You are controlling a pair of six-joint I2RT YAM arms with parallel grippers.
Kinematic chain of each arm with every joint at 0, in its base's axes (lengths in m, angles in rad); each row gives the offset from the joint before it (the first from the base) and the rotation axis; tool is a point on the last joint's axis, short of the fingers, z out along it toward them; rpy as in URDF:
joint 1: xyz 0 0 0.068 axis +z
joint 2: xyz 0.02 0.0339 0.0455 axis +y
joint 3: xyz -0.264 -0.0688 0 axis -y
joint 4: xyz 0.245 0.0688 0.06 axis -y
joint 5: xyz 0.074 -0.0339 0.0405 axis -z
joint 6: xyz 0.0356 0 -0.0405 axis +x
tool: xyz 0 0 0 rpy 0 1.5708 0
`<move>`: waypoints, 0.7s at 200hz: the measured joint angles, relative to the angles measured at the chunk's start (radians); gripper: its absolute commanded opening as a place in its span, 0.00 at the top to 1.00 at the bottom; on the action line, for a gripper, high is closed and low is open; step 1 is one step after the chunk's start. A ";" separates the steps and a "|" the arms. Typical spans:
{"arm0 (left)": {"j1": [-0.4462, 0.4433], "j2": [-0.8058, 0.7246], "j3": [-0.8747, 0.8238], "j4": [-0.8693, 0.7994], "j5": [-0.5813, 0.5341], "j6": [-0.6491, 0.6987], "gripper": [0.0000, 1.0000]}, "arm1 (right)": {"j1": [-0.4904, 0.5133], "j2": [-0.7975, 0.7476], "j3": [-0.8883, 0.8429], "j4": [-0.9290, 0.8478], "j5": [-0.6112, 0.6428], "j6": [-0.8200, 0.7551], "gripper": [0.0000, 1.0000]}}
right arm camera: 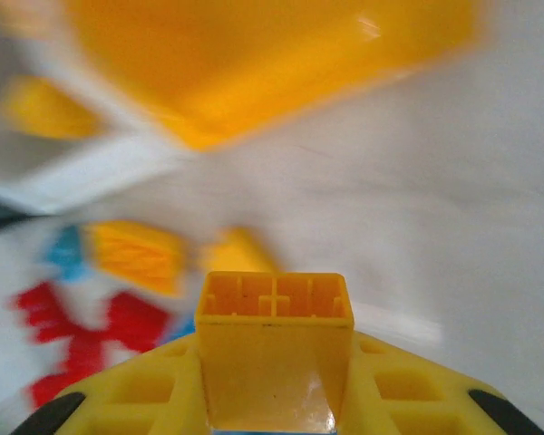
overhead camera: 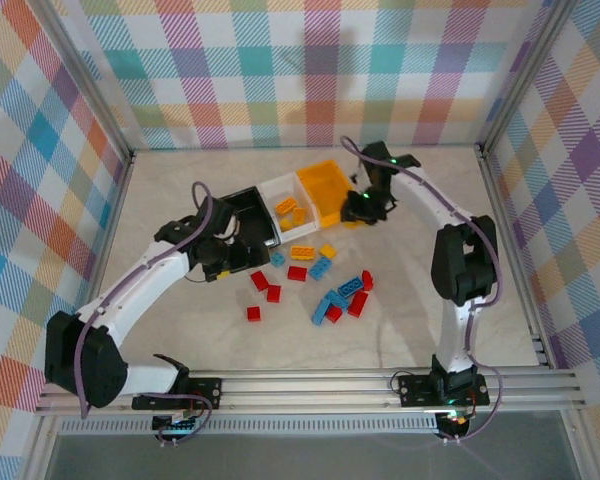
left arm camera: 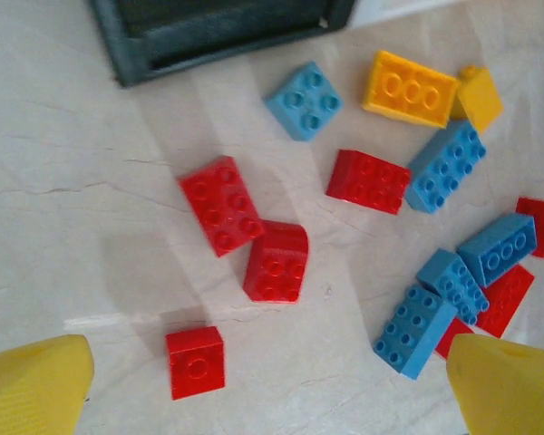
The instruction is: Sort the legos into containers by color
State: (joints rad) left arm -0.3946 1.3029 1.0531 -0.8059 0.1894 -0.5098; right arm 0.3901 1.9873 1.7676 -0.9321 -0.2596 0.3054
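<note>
Right gripper (overhead camera: 364,206) is squeezed shut on one yellow lego (right arm camera: 274,349), up close beside the yellow bin (overhead camera: 320,178). The white bin (overhead camera: 275,186) next to it has three yellow legos (overhead camera: 290,210) inside, and the black bin (overhead camera: 246,208) looks like it has none. So I think the job has only just started. Lots of red, blue and yellow legos (overhead camera: 325,290) lie loose on the table (overhead camera: 180,320). Left gripper (left arm camera: 270,381) hangs wide open, holding nothing, above the red legos (left arm camera: 222,204).
</note>
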 measured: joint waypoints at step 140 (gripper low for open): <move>0.029 0.005 -0.168 0.057 0.090 -0.081 0.11 | 0.127 0.471 0.600 0.027 -0.189 0.163 0.48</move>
State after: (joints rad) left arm -0.3653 1.3079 0.8848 -0.7490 0.2794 -0.5911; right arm 0.5167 2.4580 2.3676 -0.9054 -0.4488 0.4683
